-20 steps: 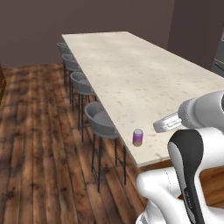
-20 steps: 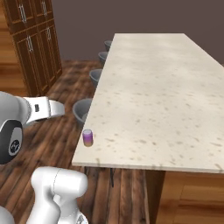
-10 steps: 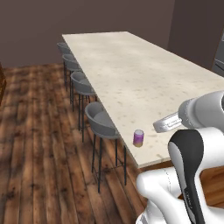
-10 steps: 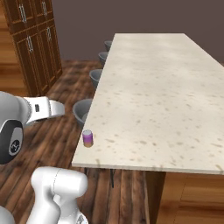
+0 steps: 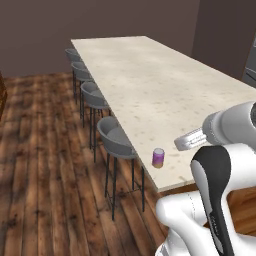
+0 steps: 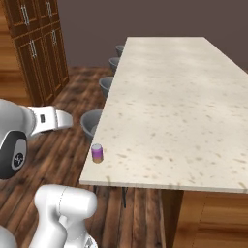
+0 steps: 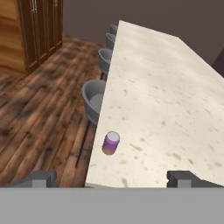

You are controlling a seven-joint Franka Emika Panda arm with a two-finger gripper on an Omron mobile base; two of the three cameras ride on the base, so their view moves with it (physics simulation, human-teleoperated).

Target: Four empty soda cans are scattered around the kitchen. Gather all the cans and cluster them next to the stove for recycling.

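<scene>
Near the front corner of the long pale table [image 5: 150,85], seen from my left base camera, stands the purple soda can [image 5: 158,158], upright, close to the edge by the nearest grey stool [image 5: 116,141]; my white arm hangs above the table's near end, well apart from the can

From my right base camera the same can [image 6: 97,153] sits alone at the near left corner of the table [image 6: 174,106], the row of stools running along that side toward the wooden cabinets [image 6: 41,48]

Through my hand camera I look down on the can [image 7: 111,143], ahead of and between my two dark fingertips [image 7: 181,178]; my hand [image 7: 111,179] is spread wide, gripping nothing

I judge I am at the approach to this can, not yet the pick. Next I need to lower and reach forward until the can stands between my fingers, then close on its body without knocking it off the edge
</scene>
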